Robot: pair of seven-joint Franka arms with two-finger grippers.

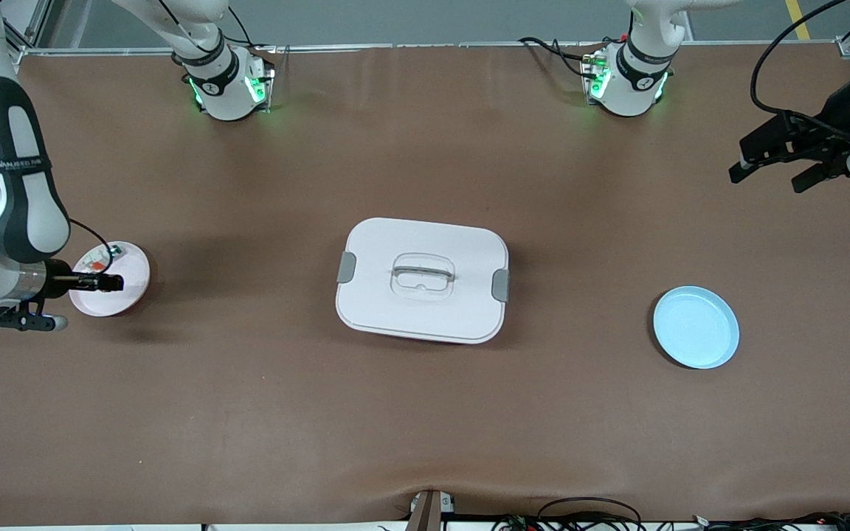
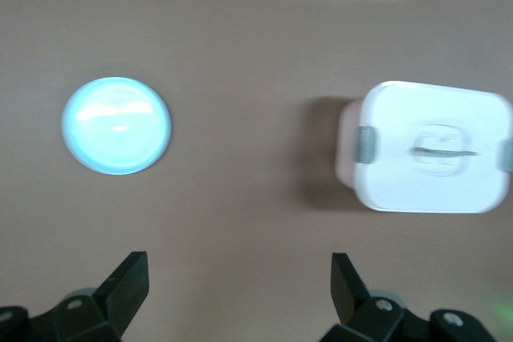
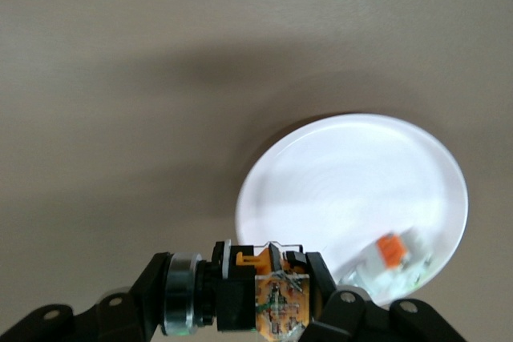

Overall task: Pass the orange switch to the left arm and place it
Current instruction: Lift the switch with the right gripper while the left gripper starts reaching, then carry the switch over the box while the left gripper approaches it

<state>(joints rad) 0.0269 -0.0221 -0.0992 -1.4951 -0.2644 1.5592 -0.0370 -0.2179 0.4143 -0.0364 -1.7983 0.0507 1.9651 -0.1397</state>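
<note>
1. Centre of the brown table: large white rounded-rectangular plastic box with grey side latches and a recessed lid handle, lid on, untouched.
2. At 9 o'clock from the box, toward the right arm's end: small round white plate, carrying a little white-grey part with an orange-red bit near its rim.
3. Right gripper up over that white plate, fingers clamped tight on the tiny black cylindrical orange switch, held sideways between the pads, orange showing in the right wrist view.
4. Switch lifted clear of the plate surface, above the plate's edge rather than its middle.
5. At 4 o'clock from the box, toward the left arm's end: round pale-blue plate, nothing on it.
6. Left gripper hanging in the air at 1 o'clock from the blue plate, moving, fingers spread wide apart and holding nothing.
</note>
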